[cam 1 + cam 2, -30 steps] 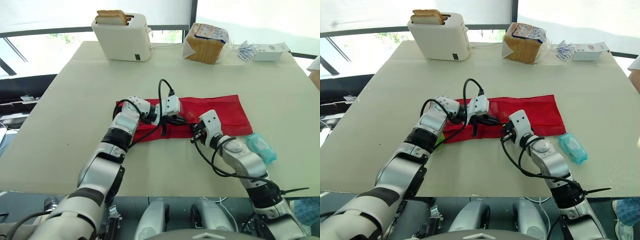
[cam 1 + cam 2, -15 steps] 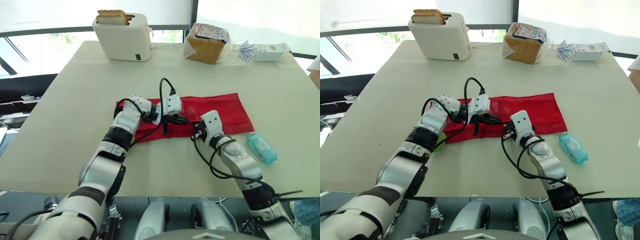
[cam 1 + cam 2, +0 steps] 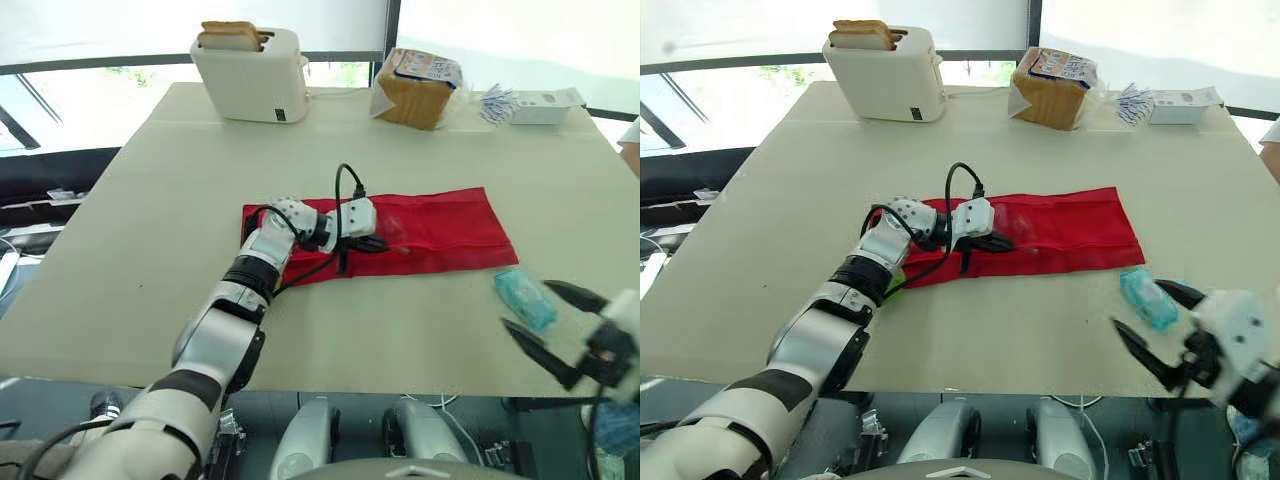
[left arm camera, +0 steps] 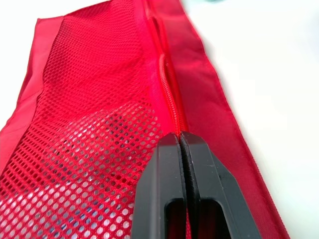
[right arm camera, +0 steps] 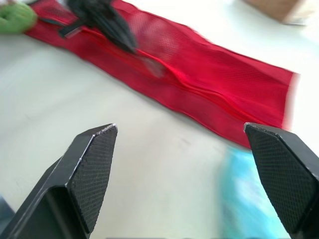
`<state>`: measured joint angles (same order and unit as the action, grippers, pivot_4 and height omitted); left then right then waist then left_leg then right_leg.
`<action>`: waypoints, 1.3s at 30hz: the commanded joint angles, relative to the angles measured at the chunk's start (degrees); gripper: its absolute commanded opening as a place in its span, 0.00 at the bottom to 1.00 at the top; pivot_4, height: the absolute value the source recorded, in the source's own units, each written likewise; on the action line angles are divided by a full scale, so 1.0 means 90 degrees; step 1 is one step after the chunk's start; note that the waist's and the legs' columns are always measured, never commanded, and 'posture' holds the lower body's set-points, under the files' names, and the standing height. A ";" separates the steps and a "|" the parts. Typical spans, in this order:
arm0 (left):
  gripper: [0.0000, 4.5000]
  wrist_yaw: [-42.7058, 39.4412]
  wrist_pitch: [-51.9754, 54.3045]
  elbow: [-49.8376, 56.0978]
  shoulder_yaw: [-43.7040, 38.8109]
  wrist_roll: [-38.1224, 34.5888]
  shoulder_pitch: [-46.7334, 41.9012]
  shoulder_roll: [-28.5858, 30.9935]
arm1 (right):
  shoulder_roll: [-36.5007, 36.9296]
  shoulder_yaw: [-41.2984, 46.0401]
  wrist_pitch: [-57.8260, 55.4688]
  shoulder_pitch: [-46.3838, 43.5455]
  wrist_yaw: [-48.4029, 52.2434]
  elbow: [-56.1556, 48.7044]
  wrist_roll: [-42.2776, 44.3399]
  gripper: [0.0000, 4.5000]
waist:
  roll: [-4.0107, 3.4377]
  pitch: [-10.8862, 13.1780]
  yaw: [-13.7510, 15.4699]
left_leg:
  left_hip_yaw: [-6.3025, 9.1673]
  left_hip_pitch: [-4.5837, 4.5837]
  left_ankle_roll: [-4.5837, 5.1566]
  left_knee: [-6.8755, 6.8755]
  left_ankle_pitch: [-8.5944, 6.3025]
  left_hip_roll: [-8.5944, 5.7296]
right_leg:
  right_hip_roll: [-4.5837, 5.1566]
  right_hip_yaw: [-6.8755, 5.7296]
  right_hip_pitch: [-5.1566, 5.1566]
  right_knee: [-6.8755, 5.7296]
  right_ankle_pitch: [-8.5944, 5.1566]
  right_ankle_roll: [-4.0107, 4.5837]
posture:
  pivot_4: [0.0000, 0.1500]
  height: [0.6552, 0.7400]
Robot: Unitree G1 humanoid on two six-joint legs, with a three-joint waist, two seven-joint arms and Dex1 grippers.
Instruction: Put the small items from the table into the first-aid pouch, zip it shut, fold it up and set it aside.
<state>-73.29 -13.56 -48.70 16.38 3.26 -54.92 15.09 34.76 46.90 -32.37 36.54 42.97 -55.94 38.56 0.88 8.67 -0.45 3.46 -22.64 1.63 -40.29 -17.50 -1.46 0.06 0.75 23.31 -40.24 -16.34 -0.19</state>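
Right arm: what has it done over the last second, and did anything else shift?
The right end effector left the near edge of the red pouch and pulled back to the robot's right, toward its body; it is now open beside the teal packet. The left end effector stays shut on the pouch; pouch and packet lie as before.

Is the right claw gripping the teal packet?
No, the right claw is wide open, and the teal packet lies loose on the table.
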 commanded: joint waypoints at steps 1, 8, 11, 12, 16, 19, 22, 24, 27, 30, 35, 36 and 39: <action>0.00 0.0066 -0.0400 -0.0220 0.0044 0.0048 -0.0382 -0.0234 | 0.0090 0.1115 0.0221 0.0481 0.0396 -0.0136 0.0472 0.99 | 0.0000 0.0001 0.0009 | 0.0000 0.0000 0.0001 0.0000 0.0000 0.0000 | 0.0000 0.0000 0.0000 0.0000 0.0000 0.0000 | 1.00 1.00; 0.00 0.0250 -0.1089 -0.1127 0.0084 0.0247 -0.1008 -0.0787 | 0.0151 0.1509 0.0342 0.0761 0.0422 0.0090 0.0720 0.99 | 0.0002 0.0002 0.0043 | -0.0001 -0.0005 0.0004 0.0002 -0.0002 -0.0001 | 0.0000 -0.0001 -0.0001 0.0014 0.0001 -0.0002 | 1.00 1.00; 0.00 -0.0030 -0.1321 -0.1310 -0.0007 0.0188 -0.1053 -0.0611 | 0.0134 0.1386 0.0416 0.0683 0.0319 -0.0045 0.0861 0.99 | 0.0002 0.0002 0.0027 | -0.0001 -0.0006 0.0004 0.0004 -0.0002 -0.0001 | -0.0001 -0.0002 -0.0001 0.0016 0.0000 -0.0002 | 1.00 1.00; 0.00 -0.0160 -0.1379 -0.1340 -0.0030 0.0161 -0.1033 -0.0497 | 0.0143 0.1353 0.0434 0.0669 0.0296 -0.0109 0.0906 0.99 | 0.0002 0.0002 0.0001 | -0.0001 -0.0006 0.0004 0.0005 -0.0002 0.0000 | -0.0001 -0.0001 -0.0001 0.0016 0.0000 -0.0002 | 1.00 1.00; 0.00 -0.0466 -0.1759 -0.1652 -0.0013 0.0386 -0.0904 0.0537 | 0.0204 0.1242 0.0549 0.0588 0.0178 -0.0332 0.1093 0.99 | 0.0002 0.0004 -0.0145 | -0.0010 0.0011 0.0003 0.0020 -0.0002 0.0009 | -0.0012 0.0012 0.0000 0.0010 0.0000 0.0000 | 1.00 1.00; 0.00 -0.0230 -0.2006 -0.1896 0.0068 0.0616 -0.0908 0.1023 | 0.0260 0.1119 0.0562 0.0640 0.0155 -0.0350 0.1100 0.99 | 0.0001 0.0004 -0.0151 | -0.0006 0.0012 0.0003 0.0026 -0.0002 0.0010 | -0.0012 0.0008 0.0000 0.0013 0.0000 0.0000 | 1.00 1.00; 0.00 -0.0185 -0.2056 -0.2001 -0.0013 0.0624 -0.0907 0.1334 | 0.0330 0.0989 0.0580 0.0649 0.0174 -0.0312 0.1058 0.99 | 0.0005 0.0005 -0.0021 | -0.0008 0.0009 0.0003 0.0021 -0.0002 0.0005 | -0.0005 0.0008 -0.0002 0.0019 0.0000 -0.0002 | 1.00 1.00; 0.00 -0.0241 -0.2157 -0.2010 -0.0085 0.0566 -0.0862 0.1523 | 0.0388 0.0937 0.0588 0.0655 0.0214 -0.0285 0.1062 0.99 | 0.0004 0.0005 -0.0014 | -0.0006 0.0002 0.0003 0.0012 -0.0002 0.0005 | -0.0004 0.0003 -0.0002 0.0022 0.0001 -0.0003 | 1.00 1.00; 0.00 -0.0371 -0.2101 -0.2033 -0.0302 0.0395 -0.0779 0.1806 | 0.0462 0.0865 0.0618 0.0599 0.0207 -0.0245 0.1051 0.99 | 0.0004 0.0005 -0.0037 | -0.0004 0.0002 0.0003 0.0012 -0.0002 0.0005 | -0.0003 0.0002 -0.0002 0.0020 0.0001 -0.0003 | 1.00 1.00; 0.00 -0.0450 -0.1623 -0.2009 -0.0675 0.0036 -0.0807 0.1843 | 0.0485 0.0852 0.0652 0.0575 0.0211 -0.0191 0.1026 0.99 | 0.0004 0.0005 -0.0040 | -0.0005 0.0003 0.0003 0.0013 -0.0002 0.0006 | -0.0004 0.0002 -0.0001 0.0019 0.0001 -0.0002 | 1.00 1.00; 0.21 -0.1856 -0.0494 -0.1431 -0.1159 -0.0826 -0.0691 0.1845 | 0.0528 0.0846 0.0664 0.0548 0.0197 -0.0166 0.1061 1.00 | 0.0005 0.0006 -0.0017 | -0.0004 -0.0003 0.0003 0.0011 -0.0002 0.0004 | -0.0003 -0.0002 -0.0001 0.0020 0.0001 -0.0003 | 1.00 1.00; 0.28 -0.1956 -0.0244 -0.1206 -0.1209 -0.0925 -0.0633 0.1831 | 0.0529 0.0845 0.0674 0.0558 0.0209 -0.0152 0.1055 1.00 | 0.0005 0.0006 -0.0019 | -0.0001 -0.0004 0.0002 0.0009 -0.0001 0.0004 | -0.0003 -0.0005 -0.0001 0.0022 0.0001 -0.0002 | 1.00 1.00; 0.48 -0.1655 0.1294 0.0108 -0.0974 -0.1160 -0.0349 0.1196 | 0.0530 0.0866 0.0688 0.0579 0.0235 -0.0062 0.1006 1.00 | 0.0004 0.0005 0.0013 | 0.0002 -0.0004 0.0002 0.0009 -0.0001 0.0005 | -0.0002 -0.0004 -0.0002 0.0021 0.0002 -0.0002 | 1.00 1.00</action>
<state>-88.01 -7.95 -54.39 6.78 -5.12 -58.42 28.66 39.23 54.24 -27.18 41.82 44.79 -56.51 47.66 0.91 8.72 -0.33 3.52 -22.70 1.65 -40.25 -17.51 -1.42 0.07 0.67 23.28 -40.04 -16.33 -0.22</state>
